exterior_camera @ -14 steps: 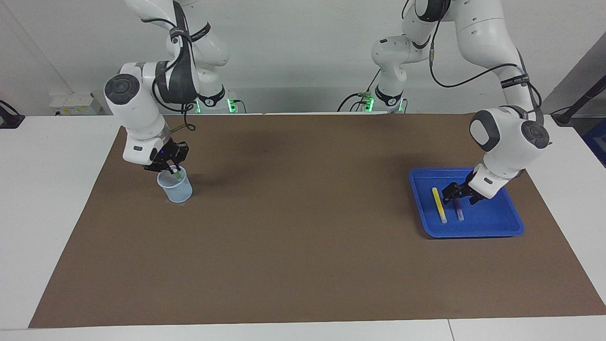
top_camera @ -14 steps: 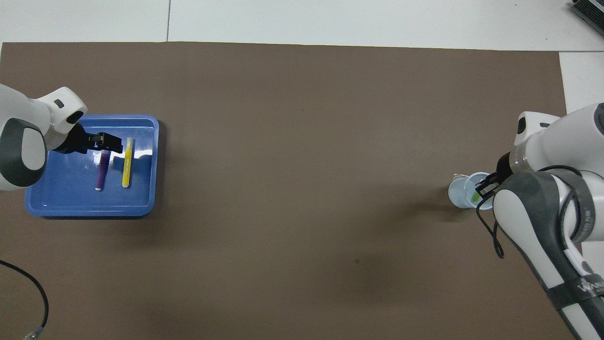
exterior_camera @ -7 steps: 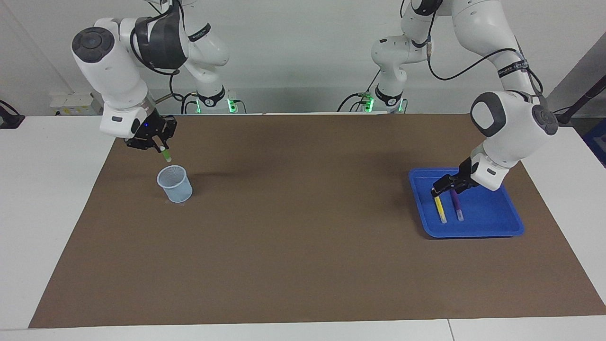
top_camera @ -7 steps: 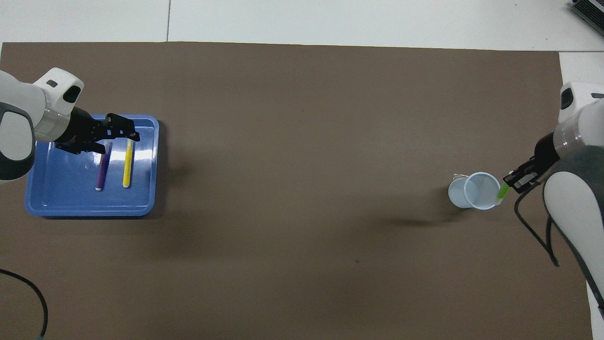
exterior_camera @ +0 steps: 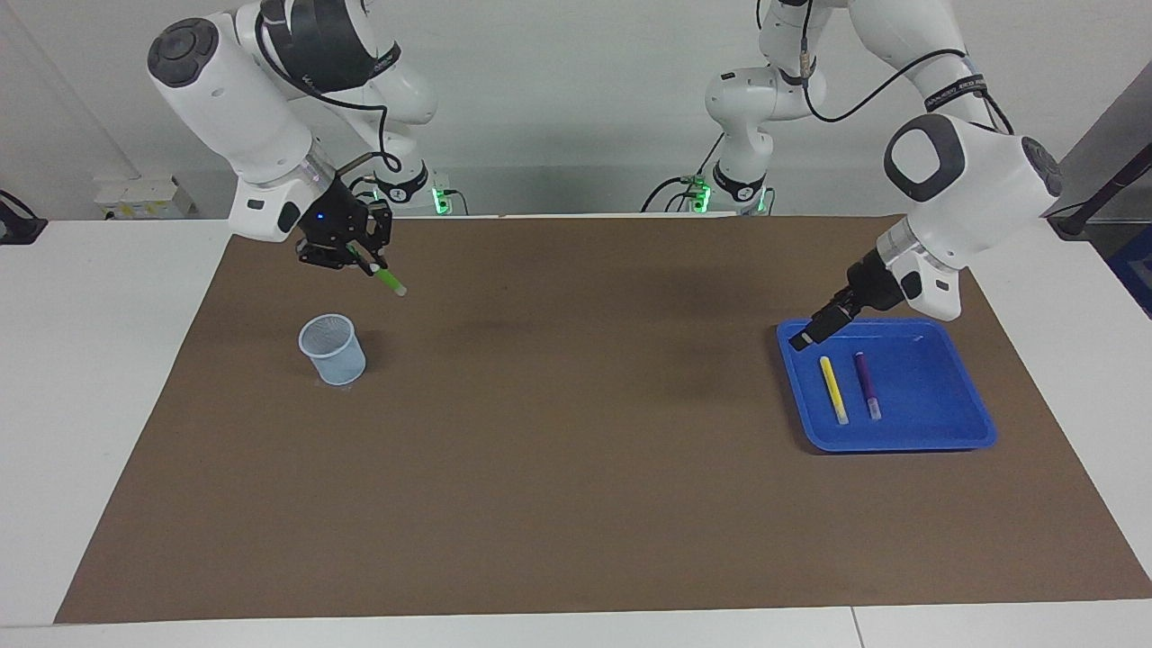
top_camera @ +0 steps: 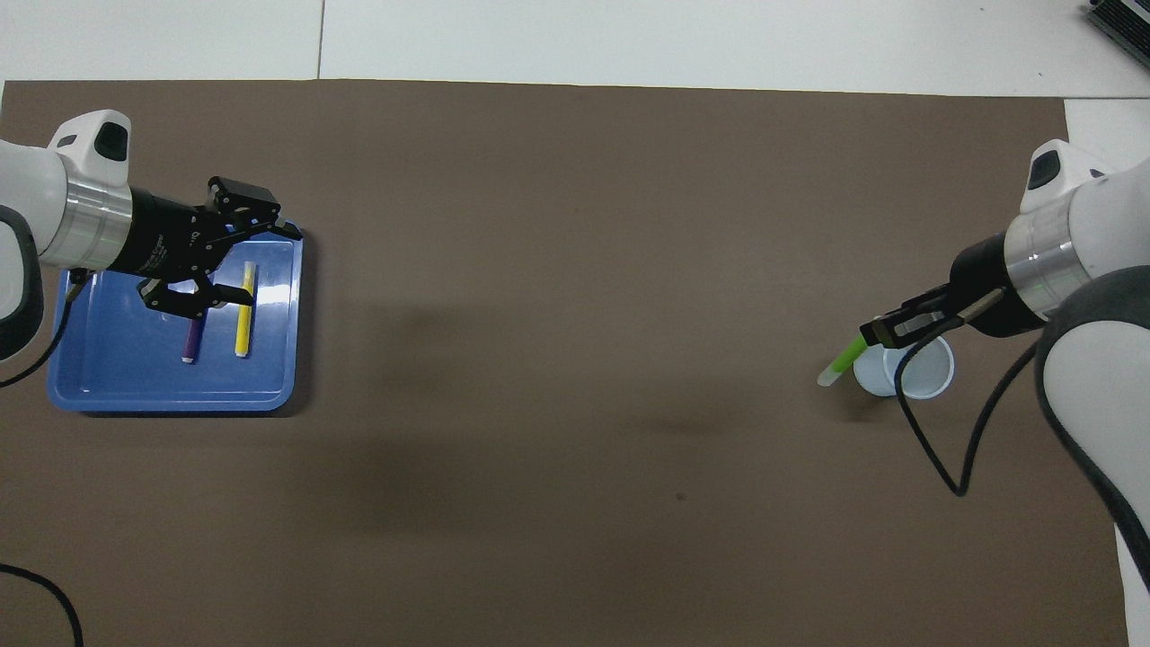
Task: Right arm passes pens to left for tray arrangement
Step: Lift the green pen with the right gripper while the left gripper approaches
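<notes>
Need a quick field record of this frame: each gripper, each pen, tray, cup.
right gripper: shut on green pen, raised over the mat near the cup
green pen: held, tilted, pale end down
left gripper: open, empty, raised over the tray's edge
blue tray: at the left arm's end of the table
yellow pen: lying in tray
purple pen: lying in tray beside yellow pen, apart
mesh cup: upright, no pen seen in it

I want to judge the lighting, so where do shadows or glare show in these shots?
Facing view: a soft shadow lies on the brown mat beside the pale mesh cup, toward the left arm's end. Overhead view: pale glare streaks the shallow blue plastic tray near the yellow marker pen; broad faint shadows dull the mat's middle.
</notes>
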Controlling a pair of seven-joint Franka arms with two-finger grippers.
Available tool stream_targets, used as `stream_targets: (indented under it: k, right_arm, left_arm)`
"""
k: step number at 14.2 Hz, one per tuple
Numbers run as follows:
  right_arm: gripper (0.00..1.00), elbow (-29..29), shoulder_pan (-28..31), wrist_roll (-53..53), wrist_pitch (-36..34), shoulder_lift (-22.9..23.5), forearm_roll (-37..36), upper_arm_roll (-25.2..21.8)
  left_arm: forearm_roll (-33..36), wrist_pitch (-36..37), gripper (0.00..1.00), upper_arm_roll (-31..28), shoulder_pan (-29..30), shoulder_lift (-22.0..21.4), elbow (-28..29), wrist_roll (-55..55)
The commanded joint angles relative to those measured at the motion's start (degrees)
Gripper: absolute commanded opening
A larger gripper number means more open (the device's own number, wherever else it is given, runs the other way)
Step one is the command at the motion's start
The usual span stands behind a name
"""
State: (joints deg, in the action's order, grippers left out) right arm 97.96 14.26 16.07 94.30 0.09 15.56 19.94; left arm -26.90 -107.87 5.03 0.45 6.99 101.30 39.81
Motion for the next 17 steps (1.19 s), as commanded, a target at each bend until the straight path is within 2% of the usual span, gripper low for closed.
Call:
stream_targets:
  k: [1, 4, 7, 12, 17]
  right_arm:
    - [0.0, 1.08, -1.94, -9.35, 6.39, 0.35, 5.78, 0.54]
    - [0.0, 2.94, -7.3, -25.06, 13.17, 0.0, 9.22, 0.54]
    - [0.0, 3.72, -11.79, -39.58, 18.18, 0.0, 12.55, 0.54]
    - [0.0, 5.57, -16.62, -56.2, 28.98, -0.44, 20.2, 0.54]
    - [0.0, 8.03, -22.69, -66.94, 39.88, -0.53, 20.3, 0.54]
  left_arm:
    - [-2.88, 0.47, 1.0, -0.38, -3.69, -2.67, 1.09, 12.97]
    - [-6.22, -0.49, 1.0, -0.38, -7.21, -4.87, 2.14, 24.39]
    - [-7.99, -6.63, 1.0, -0.38, -11.34, -6.8, 4.86, 36.96]
    - [-8.16, -17.36, 1.0, -0.38, -16.35, -8.22, 8.29, 55.51]
    - [-8.16, -21.76, 1.0, -0.38, -20.74, -8.22, 8.21, 63.45]
